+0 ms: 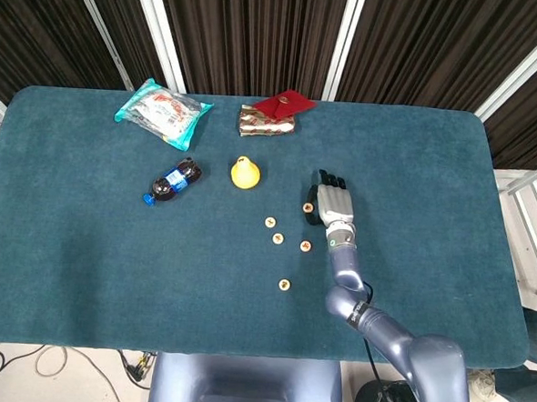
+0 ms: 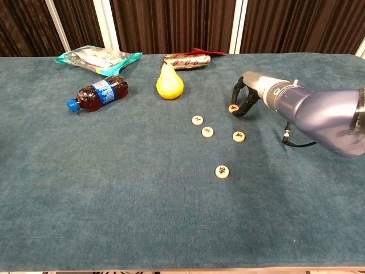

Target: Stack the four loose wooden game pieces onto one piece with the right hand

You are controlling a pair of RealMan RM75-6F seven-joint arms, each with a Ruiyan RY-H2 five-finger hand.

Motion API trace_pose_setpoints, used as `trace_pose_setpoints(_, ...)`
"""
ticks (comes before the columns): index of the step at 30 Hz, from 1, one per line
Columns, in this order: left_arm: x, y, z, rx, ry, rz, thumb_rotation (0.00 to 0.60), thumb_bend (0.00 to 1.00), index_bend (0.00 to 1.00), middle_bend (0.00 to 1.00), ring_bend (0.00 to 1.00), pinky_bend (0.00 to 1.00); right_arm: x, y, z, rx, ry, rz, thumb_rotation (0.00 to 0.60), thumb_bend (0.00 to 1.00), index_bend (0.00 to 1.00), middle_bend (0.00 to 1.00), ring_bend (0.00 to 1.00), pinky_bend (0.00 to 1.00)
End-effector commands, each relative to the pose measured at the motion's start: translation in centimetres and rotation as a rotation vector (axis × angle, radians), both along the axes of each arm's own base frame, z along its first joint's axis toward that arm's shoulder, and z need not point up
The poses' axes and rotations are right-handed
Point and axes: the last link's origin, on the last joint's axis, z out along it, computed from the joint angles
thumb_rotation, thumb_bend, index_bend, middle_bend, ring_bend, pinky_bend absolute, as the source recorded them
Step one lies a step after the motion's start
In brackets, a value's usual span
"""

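Wooden game pieces, small flat discs, looked light, rigid and shallow, best pinched by the rim from above. Four lay loose on the table: two close together, one just right of them, one nearer the robot. The right hand hovered beyond them, fingers curled, pinching a fifth piece. The left hand was out of sight.

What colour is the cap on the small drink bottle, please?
Blue; the bottle cap shows best in the chest view.
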Motion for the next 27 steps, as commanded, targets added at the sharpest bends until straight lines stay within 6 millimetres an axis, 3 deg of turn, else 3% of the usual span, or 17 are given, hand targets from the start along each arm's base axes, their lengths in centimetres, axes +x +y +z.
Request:
trace_pose_setpoints(1, 0.0, 0.0, 0.0, 0.000, -0.002, 0.002, 0.600, 0.61, 0.07, 0.00, 0.00, 0.00, 0.5, -0.3, 0.5, -0.015, -0.013, 0.014, 0.600, 0.40, 0.55, 0.00, 0.00, 0.00)
trace_pose_setpoints(8, 0.0, 0.0, 0.1, 0.003, -0.009, 0.002, 0.600, 0.61, 0.07, 0.00, 0.00, 0.00, 1.4, 0.3, 3.4, -0.038, -0.004, 0.106, 0.600, 0.40, 0.55, 0.00, 0.00, 0.00)
trace_pose_setpoints(15, 0.2, -0.1, 0.0, 0.001, -0.010, -0.002, 0.600, 0.61, 0.07, 0.00, 0.00, 0.00, 0.9, 4.9, 5.8, 0.016, 0.009, 0.197, 0.600, 0.40, 0.55, 0.00, 0.00, 0.00)
trace_pose_setpoints(22, 0.1, 0.0, 0.0, 0.004, -0.012, 0.001, 0.600, 0.61, 0.07, 0.00, 0.00, 0.00, -0.2, 9.8, 6.0, 0.088, 0.018, 0.220, 0.600, 0.40, 0.55, 0.00, 0.00, 0.00)
trace_pose_setpoints(27, 0.1, 0.0, 0.0, 0.003, -0.009, -0.001, 0.600, 0.61, 0.07, 0.00, 0.00, 0.00, -1.1, 11.4, 5.1, 0.112, 0.006, 0.192, 0.600, 0.40, 0.55, 0.00, 0.00, 0.00)
